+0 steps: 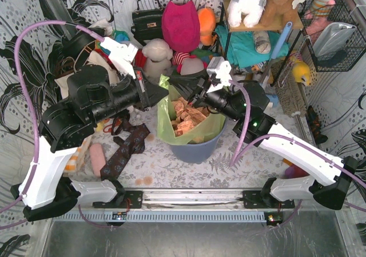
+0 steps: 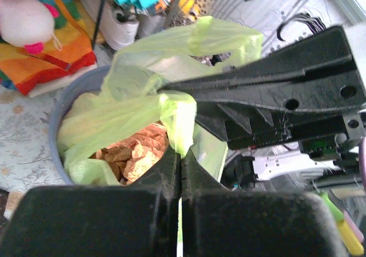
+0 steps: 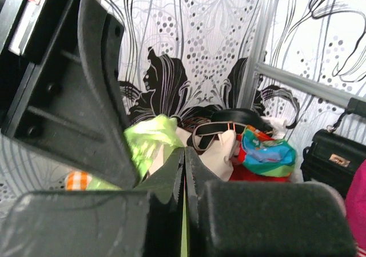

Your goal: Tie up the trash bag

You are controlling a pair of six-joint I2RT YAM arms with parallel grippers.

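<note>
The lime-green trash bag sits in a blue-grey round bin at the table's middle, with crumpled orange-brown paper showing in its open mouth. My left gripper is shut on a pulled-up flap at the bag's far left rim. In the left wrist view green plastic runs between its closed fingers. My right gripper crosses just behind it, shut on another flap. In the right wrist view a green strip sits between its jaws, and bag plastic bunches to their left.
Dark neckties and a pink roll lie left of the bin. A cream tote bag, a black handbag, plush toys and clothes crowd the back. A shelf and a wire basket stand at the right.
</note>
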